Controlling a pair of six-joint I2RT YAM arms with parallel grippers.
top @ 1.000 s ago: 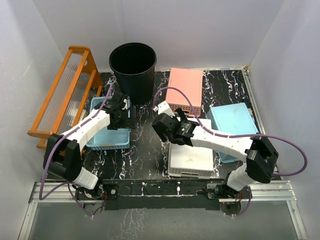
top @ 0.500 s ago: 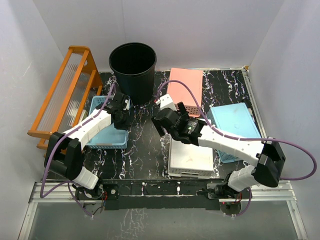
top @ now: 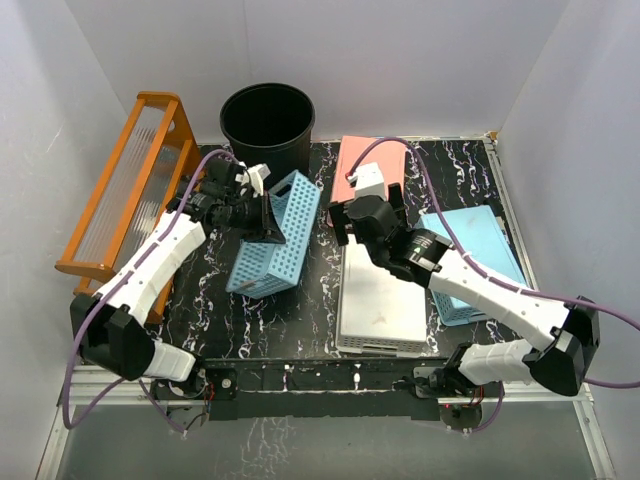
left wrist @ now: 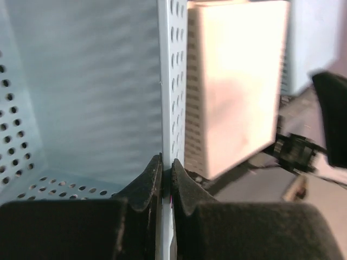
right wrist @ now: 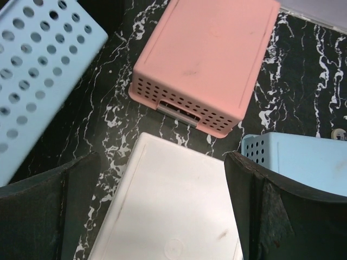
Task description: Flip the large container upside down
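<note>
From above, the black bin (top: 266,122) is seen upright at the back of the surface (top: 300,320), untouched. The left tool (top: 258,212) is clamped instead on the large container, a tilted blue basket (top: 280,240), which could be swung into the bin or dropped. The right tool (top: 368,215) is spread wide, empty.

In the left wrist view only the basket's thin wall is pinched — a slip seems possible; the container fills much of the view.

In the right wrist view the container's perforated side shows at upper left.
</note>
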